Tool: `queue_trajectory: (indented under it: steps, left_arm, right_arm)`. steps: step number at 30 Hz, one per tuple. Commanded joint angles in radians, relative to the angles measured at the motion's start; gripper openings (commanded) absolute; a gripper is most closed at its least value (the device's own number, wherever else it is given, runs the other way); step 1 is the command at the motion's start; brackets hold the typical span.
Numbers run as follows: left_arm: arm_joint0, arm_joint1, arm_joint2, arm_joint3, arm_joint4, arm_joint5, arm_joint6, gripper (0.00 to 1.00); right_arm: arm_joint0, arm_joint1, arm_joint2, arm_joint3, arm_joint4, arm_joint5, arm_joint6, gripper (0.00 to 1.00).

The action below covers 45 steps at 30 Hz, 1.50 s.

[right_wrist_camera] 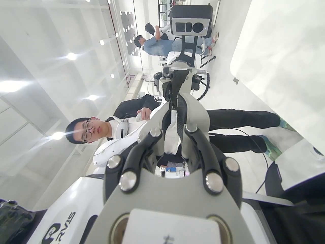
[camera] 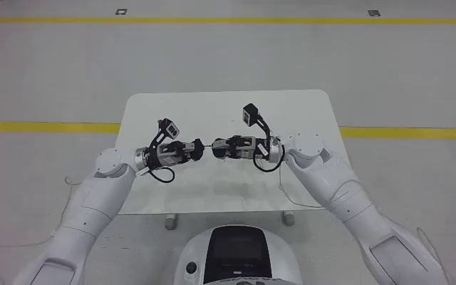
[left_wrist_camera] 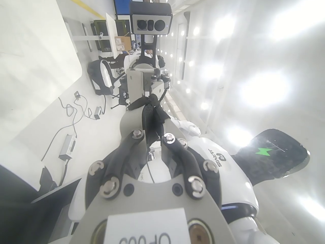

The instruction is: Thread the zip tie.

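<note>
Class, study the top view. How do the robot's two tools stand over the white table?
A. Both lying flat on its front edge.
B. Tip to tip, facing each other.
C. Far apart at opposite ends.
B: the left tool and right tool point at each other, tips nearly meeting, a thin black zip tie bridging them above the white table.

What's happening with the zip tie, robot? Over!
Left hand shut on zip tie. Right hand shut on it too, tip to tip above table. Nothing seen blocking between them.
</note>
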Motion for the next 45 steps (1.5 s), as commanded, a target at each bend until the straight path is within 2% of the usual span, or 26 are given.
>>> queue_trajectory:
  steps: [1, 8, 12, 16, 28, 29, 30, 31, 32, 33, 35, 37, 45]
  left_arm:
    - [-0.001, -0.001, 0.002, 0.001, 0.000, 0.001, 0.000, 0.00]
    - [-0.006, -0.003, 0.007, 0.007, 0.001, 0.003, 0.000, 0.00]
    - [-0.006, -0.003, 0.006, 0.012, 0.000, 0.002, -0.002, 0.00]
    - [-0.004, -0.003, 0.005, 0.013, -0.001, 0.001, -0.003, 0.00]
    - [0.001, -0.001, -0.002, 0.015, -0.006, -0.005, -0.014, 0.00]
    - [0.002, -0.001, -0.003, 0.014, -0.007, -0.004, -0.015, 0.31]
    - [0.002, -0.001, -0.004, 0.014, -0.007, -0.004, -0.015, 0.47]
    - [0.003, -0.001, -0.005, 0.013, -0.007, -0.004, -0.014, 0.50]
    - [0.003, 0.000, -0.006, 0.012, -0.007, -0.004, -0.014, 0.62]
    - [0.004, 0.000, -0.007, 0.012, -0.007, -0.004, -0.014, 0.67]
    - [0.005, 0.000, -0.008, 0.011, -0.008, -0.004, -0.014, 0.61]
    - [0.006, 0.000, -0.008, 0.010, -0.009, -0.004, -0.014, 0.48]
    - [0.005, -0.001, -0.007, 0.010, -0.010, -0.005, -0.009, 0.37]
  right_arm:
    - [0.002, -0.002, -0.002, 0.003, 0.001, -0.001, 0.003, 0.09]
    - [0.009, -0.010, -0.006, 0.013, 0.006, -0.007, 0.010, 0.12]
    - [0.012, -0.014, -0.010, 0.017, 0.004, -0.006, 0.012, 0.09]
    - [0.015, -0.019, -0.014, 0.021, 0.001, -0.005, 0.010, 0.00]
    - [0.012, -0.025, -0.011, 0.027, -0.016, 0.004, 0.002, 0.00]
    - [0.011, -0.025, -0.008, 0.027, -0.018, 0.004, 0.001, 0.00]
    - [0.009, -0.024, -0.005, 0.028, -0.019, 0.005, -0.001, 0.00]
    - [0.008, -0.024, -0.002, 0.028, -0.021, 0.006, -0.002, 0.00]
    - [0.007, -0.024, 0.000, 0.027, -0.023, 0.007, -0.002, 0.00]
    - [0.006, -0.023, 0.002, 0.027, -0.024, 0.008, -0.001, 0.00]
    - [0.004, -0.023, 0.005, 0.024, -0.031, 0.015, 0.000, 0.00]
    - [0.003, -0.022, 0.006, 0.020, -0.036, 0.021, 0.005, 0.00]
    - [0.002, -0.027, 0.001, 0.020, -0.034, 0.031, 0.018, 0.00]
